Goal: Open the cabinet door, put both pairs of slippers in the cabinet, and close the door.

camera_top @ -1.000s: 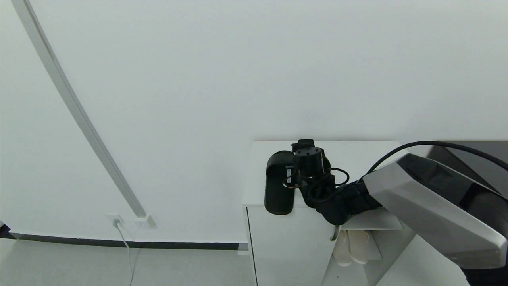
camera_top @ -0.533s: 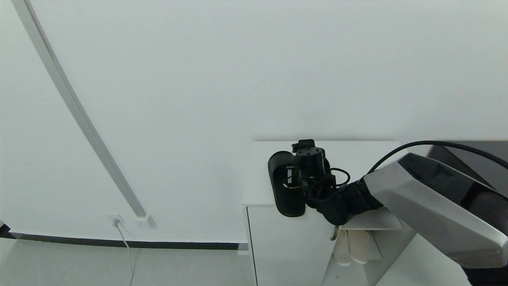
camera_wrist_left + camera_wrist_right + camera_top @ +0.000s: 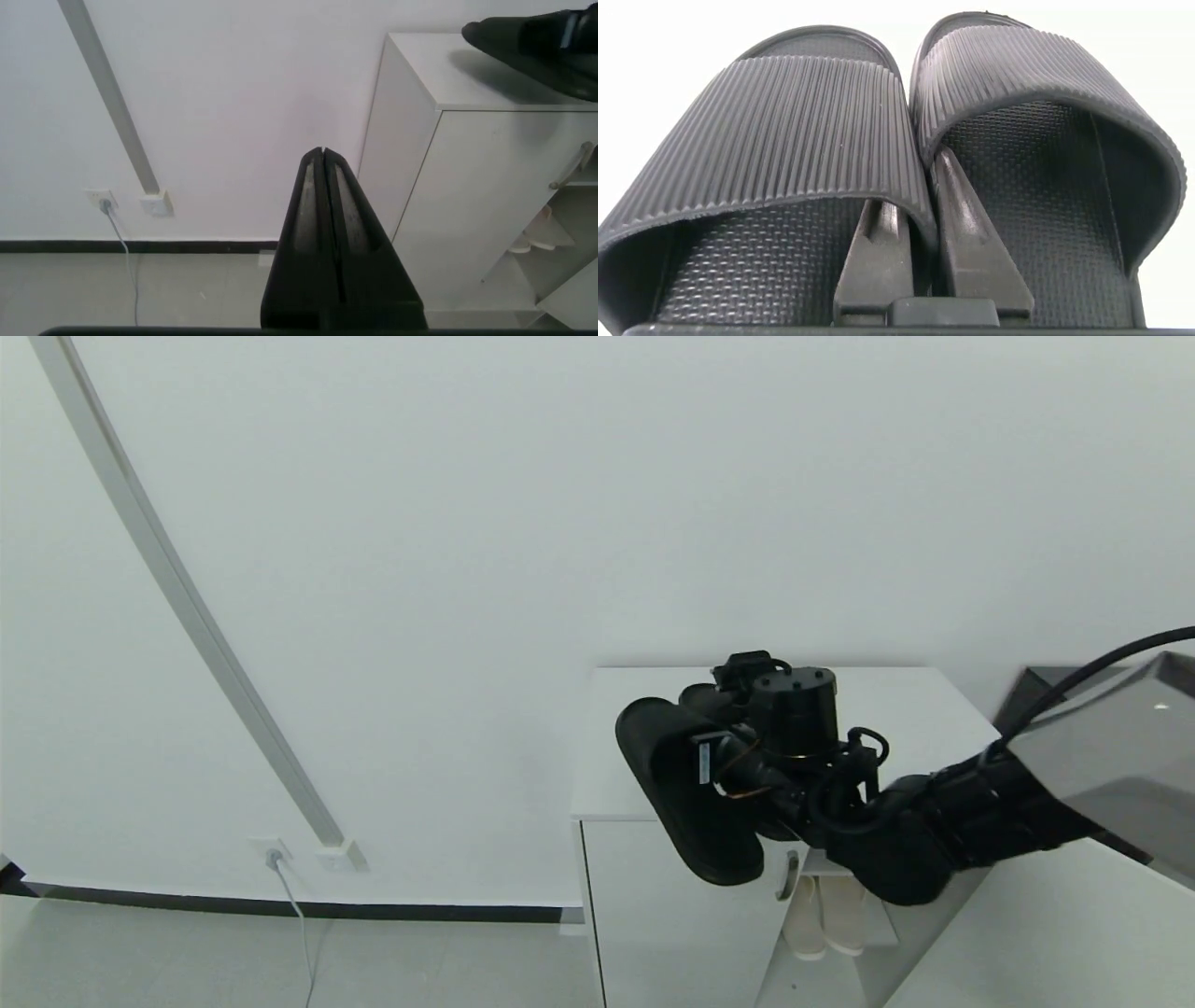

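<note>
The pair of black slippers (image 3: 691, 803) hangs tilted in the air just above the front edge of the white cabinet (image 3: 653, 915). My right gripper (image 3: 920, 187) is shut on them. Its fingers (image 3: 878, 261) reach under the ribbed straps and pinch the two inner sides together. Seen from the left wrist, the black slippers (image 3: 533, 42) hover over the cabinet top. A pair of white slippers (image 3: 826, 915) stands on a shelf inside the open right half, also seen as white slippers (image 3: 542, 233). My left gripper (image 3: 322, 159) is shut on nothing, low and left of the cabinet.
The cabinet's right door (image 3: 1008, 943) stands swung open at the lower right. The left door is closed, with a handle (image 3: 792, 875) at its edge. A slanted rail (image 3: 177, 597) runs down the wall to a socket with a cable (image 3: 271, 854).
My right arm has lifted the black slippers off the cabinet top and pulled them back toward me, tilting them. The left gripper was already shut and has not moved.
</note>
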Controlling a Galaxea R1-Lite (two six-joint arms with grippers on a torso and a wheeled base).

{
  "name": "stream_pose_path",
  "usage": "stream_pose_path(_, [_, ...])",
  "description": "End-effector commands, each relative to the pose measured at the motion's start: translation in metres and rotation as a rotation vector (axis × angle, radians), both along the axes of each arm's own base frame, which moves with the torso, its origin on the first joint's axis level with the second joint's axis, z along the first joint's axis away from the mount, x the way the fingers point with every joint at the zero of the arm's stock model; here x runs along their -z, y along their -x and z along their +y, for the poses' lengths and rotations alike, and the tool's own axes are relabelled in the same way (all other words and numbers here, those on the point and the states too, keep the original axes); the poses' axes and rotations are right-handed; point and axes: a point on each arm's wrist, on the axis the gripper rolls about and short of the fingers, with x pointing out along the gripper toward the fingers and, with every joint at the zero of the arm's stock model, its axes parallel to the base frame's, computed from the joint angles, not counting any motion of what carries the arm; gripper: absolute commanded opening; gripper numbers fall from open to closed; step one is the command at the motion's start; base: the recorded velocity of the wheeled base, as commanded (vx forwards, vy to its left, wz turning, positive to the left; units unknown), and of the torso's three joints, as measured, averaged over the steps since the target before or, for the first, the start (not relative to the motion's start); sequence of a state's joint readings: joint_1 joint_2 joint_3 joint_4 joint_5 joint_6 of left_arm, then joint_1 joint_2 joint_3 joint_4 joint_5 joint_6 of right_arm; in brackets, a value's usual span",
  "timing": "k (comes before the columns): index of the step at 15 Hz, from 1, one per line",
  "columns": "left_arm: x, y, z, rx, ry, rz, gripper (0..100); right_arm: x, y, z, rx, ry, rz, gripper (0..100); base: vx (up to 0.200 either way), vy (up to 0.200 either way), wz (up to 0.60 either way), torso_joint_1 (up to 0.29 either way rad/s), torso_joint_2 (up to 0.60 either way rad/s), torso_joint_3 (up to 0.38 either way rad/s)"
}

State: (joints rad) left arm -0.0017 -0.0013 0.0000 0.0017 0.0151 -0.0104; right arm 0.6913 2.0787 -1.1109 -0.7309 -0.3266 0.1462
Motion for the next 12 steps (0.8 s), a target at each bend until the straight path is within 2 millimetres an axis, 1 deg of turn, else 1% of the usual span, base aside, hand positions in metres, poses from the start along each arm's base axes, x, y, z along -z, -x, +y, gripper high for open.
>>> stream_pose_path(1, [0.000,0.000,0.000,0.000,0.000,0.001,0,-0.035,0.052,-0.020,-0.154,-0.051,-0.029,0,0.000,0.000,0.00,0.000,0.00,0.000])
stream_pose_path(2, [0.000,0.000,0.000,0.000,-0.001,0.001,0,-0.036,0.065,-0.026,-0.205,-0.048,-0.021,0,0.000,0.000,0.00,0.000,0.00,0.000])
stream_pose_path(3, [0.000,0.000,0.000,0.000,-0.003,0.001,0,-0.036,0.069,-0.028,-0.228,-0.039,-0.023,0,0.000,0.000,0.00,0.000,0.00,0.000])
stream_pose_path(4, [0.000,0.000,0.000,0.000,-0.003,0.001,0,-0.036,0.080,-0.037,-0.274,0.001,-0.044,0,0.000,0.000,0.00,0.000,0.00,0.000])
stream_pose_path(6, [0.000,0.000,0.000,0.000,-0.003,0.001,0,-0.033,0.085,-0.041,-0.309,0.064,-0.114,0,0.000,0.000,0.00,0.000,0.00,0.000])
stream_pose_path(8, [0.000,0.000,0.000,0.000,-0.001,0.001,0,-0.028,0.085,-0.042,-0.316,0.110,-0.157,0,0.000,0.000,0.00,0.000,0.00,0.000])
stream_pose_path(12, [0.000,0.000,0.000,0.000,-0.001,0.001,0,-0.026,0.089,-0.047,-0.352,0.133,-0.220,0,0.000,0.000,0.00,0.000,0.00,0.000])
